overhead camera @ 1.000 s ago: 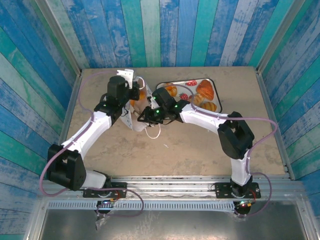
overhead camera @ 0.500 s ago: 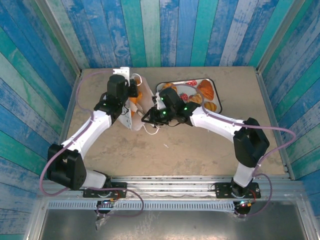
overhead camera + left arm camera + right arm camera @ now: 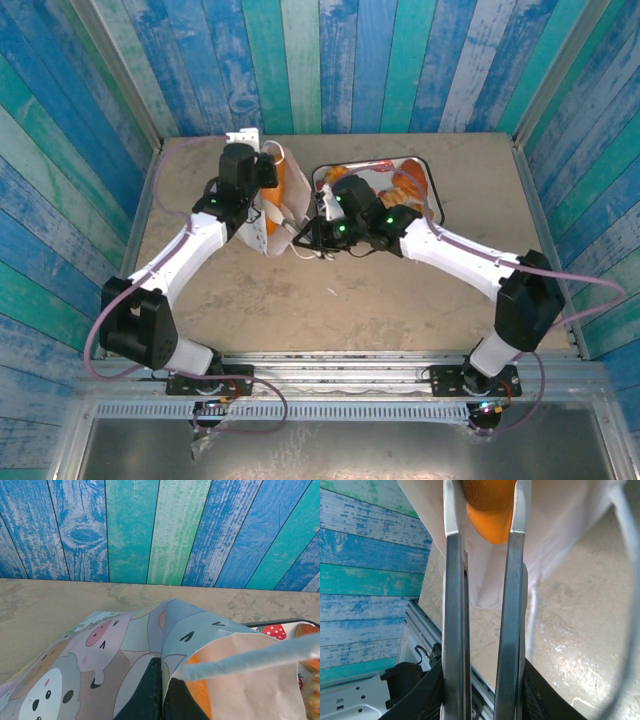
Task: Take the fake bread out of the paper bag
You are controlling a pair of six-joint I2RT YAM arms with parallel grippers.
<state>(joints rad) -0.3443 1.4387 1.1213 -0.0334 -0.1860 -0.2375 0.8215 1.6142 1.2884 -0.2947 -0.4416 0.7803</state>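
The removal step is in hand: an orange pastry (image 3: 490, 522) is pinched between the two arms of metal tongs held by the right gripper (image 3: 485, 507), with the white inside of the paper bag (image 3: 125, 645) seen right behind it, so the piece is judged to be at the mouth of the bag and not yet clear of it. The bag is steadied by the left gripper (image 3: 161, 696), whose dark fingers are closed on the bag's wall near the rim. From above, the bag is seen standing on the worktop (image 3: 380, 290) just beside the tray (image 3: 432, 172), on which other pastries (image 3: 410, 180) are already laid. Next, a clean draw out of the opening is called for, with the cord handle (image 3: 250, 655) to be avoided, then a carry across to the tray. How many pieces are left inside cannot be told; only a patch of orange is shown in the left wrist view. The tips of the tongs are cut off at the top edge, so the depth of the hold cannot be judged.
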